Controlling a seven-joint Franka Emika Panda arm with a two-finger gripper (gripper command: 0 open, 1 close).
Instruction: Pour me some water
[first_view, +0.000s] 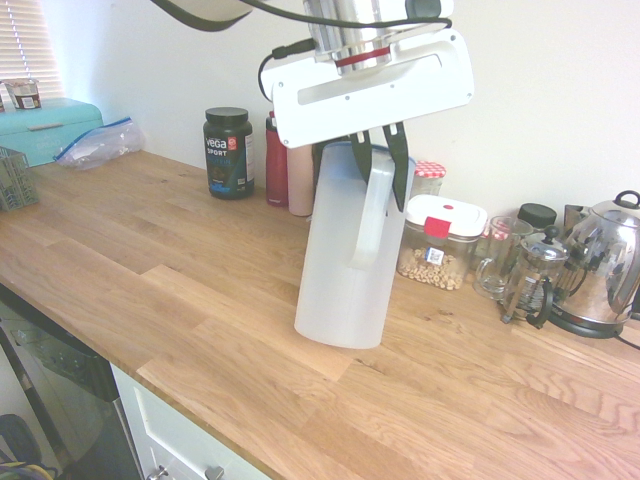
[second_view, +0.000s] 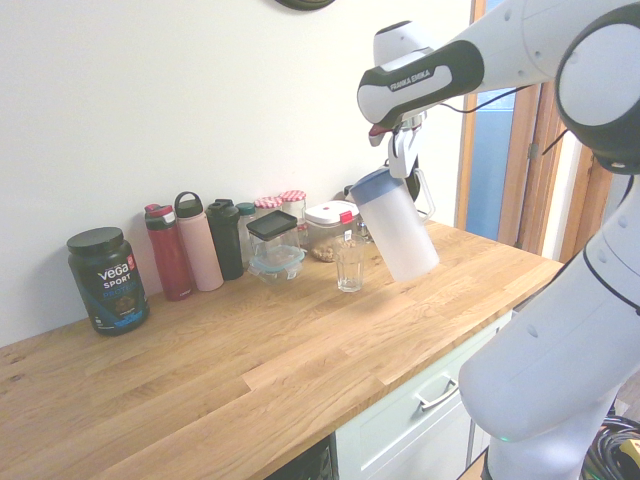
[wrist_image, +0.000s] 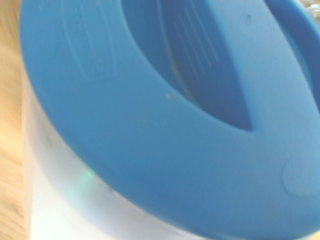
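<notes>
Room: kitchen, as I see it on my feeds, with a white wall behind a long wooden worktop (first_view: 200, 260).
Gripper: my gripper (first_view: 378, 165) is clamped on the handle of a frosted white pitcher (first_view: 345, 250), fingers either side of the handle near its top.
Pitcher: lifted clear of the worktop and tilted, its blue lid (second_view: 372, 183) leaning toward a clear drinking glass (second_view: 349, 264); the lid fills my wrist view.
Water: I cannot make out a level through the frosted wall, nor any in the glass.
Glass: upright on the worktop, just below and beside the pitcher's lid end, apart from it.
Back row: black Vega tub (second_view: 108, 279), red bottle (second_view: 168, 252), pink bottle (second_view: 198, 243), dark bottle (second_view: 225, 238), lidded containers.
Far end: chrome kettle (first_view: 605, 265) and French press (first_view: 535, 280).
</notes>
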